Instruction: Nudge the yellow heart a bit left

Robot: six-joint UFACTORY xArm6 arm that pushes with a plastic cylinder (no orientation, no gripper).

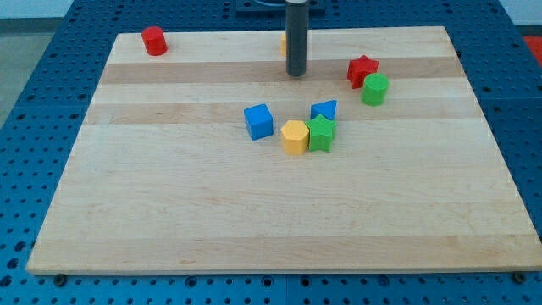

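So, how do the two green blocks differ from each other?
The green star lies near the board's middle, touching the yellow block; the green cylinder stands farther toward the view's top right, beside the red star. The star has pointed edges; the cylinder looks rounded. Both share one green colour and a similar size, and my tip touches neither.

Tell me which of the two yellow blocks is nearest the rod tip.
The yellow block at the view's top edge, mostly hidden behind the rod, just up-left of my tip. Its shape can't be made out. The other yellow block sits lower, touching the green star.
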